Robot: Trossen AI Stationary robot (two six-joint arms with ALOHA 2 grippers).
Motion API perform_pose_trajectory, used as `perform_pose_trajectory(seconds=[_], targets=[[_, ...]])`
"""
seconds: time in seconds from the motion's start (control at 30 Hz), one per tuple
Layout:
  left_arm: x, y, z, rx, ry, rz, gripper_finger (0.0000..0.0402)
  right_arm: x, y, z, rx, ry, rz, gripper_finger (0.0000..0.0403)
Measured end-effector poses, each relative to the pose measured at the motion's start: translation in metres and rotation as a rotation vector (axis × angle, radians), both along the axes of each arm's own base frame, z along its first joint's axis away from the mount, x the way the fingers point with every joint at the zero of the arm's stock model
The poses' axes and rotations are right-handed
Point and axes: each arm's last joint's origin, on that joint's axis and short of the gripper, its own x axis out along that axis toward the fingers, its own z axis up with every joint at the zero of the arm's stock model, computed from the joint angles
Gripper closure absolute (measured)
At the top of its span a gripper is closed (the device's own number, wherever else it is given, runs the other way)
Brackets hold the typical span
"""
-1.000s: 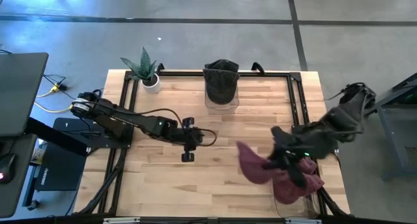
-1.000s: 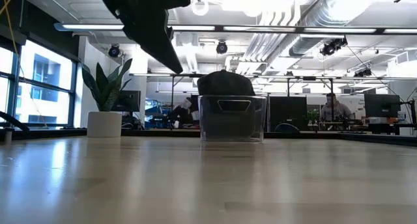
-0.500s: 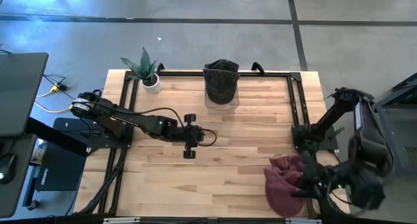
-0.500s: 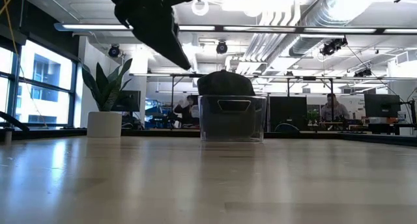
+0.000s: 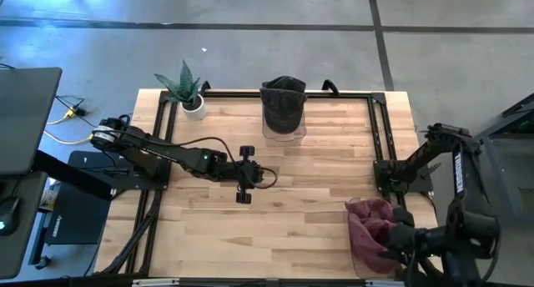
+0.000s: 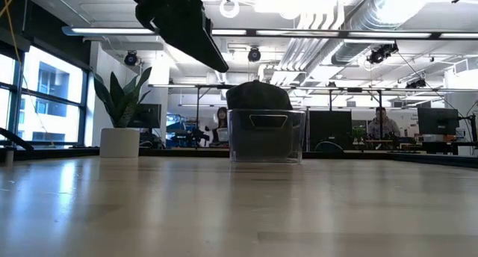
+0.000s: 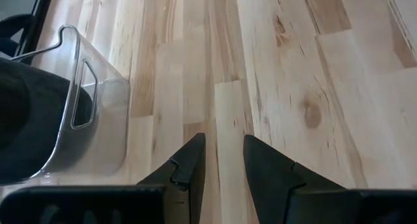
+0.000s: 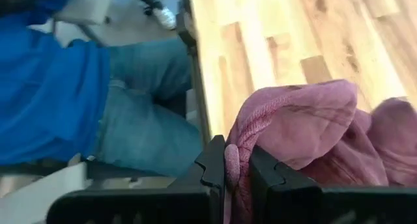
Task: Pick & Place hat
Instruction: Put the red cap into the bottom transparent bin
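Potted plant (image 5: 185,90) sits at the table's (image 5: 317,229) 11 o'clock corner, clear of the work.

Left gripper (image 5: 244,175) hovers over table centre, fingers a narrow gap apart with nothing between them; the left wrist view shows bare wood through the gap. It looks parked, not working.

Clear bin (image 5: 282,120) is at 12 o'clock on the back edge, with a dark hat (image 5: 283,99) already sitting in or over it. In the low view the dark hat's crown rises above the bin rim.

Right gripper (image 5: 397,239) is at roughly 5 o'clock, at the near right corner, clamped tight on a fold of the maroon knit hat (image 5: 371,229). In the right wrist view both fingers (image 8: 215,162) pinch the ribbed edge and the rest of the hat hangs slack past them. The hat is at or over the table's near right edge; I can't tell if it is lifted clear or dragging. A person in blue (image 8: 58,87) is just off that edge, near the arm.

Step, as I read it: hat is grasped, transport in hand. Where it should be placed isn't shown. If it's the bin, the next move is a lift and a long carry towards 12 o'clock. Risk: loose fabric snagging the frame rail or slipping from a one-edge pinch.
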Motion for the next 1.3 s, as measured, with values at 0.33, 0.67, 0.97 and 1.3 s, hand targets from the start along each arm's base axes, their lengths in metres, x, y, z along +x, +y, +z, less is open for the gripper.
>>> perform_pose_trajectory(seconds=[0.33, 0.67, 0.97, 1.3], targets=[[0.000, 0.000, 0.000, 0.000, 0.006, -0.004, 0.0305, 0.001, 0.016, -0.024, -0.086, 0.062, -0.076, 0.0385], [0.000, 0.000, 0.000, -0.001, 0.006, -0.005, 0.0305, -0.003, 0.030, -0.048, -0.192, 0.125, -0.104, 0.0375], [0.000, 0.000, 0.000, -0.003, 0.003, -0.006, 0.0305, -0.005, 0.030, -0.062, -0.248, 0.202, -0.173, 0.0385], [0.000, 0.000, 0.000, -0.004, 0.003, -0.006, 0.0305, -0.012, 0.022, -0.094, -0.301, 0.418, -0.263, 0.0349]])
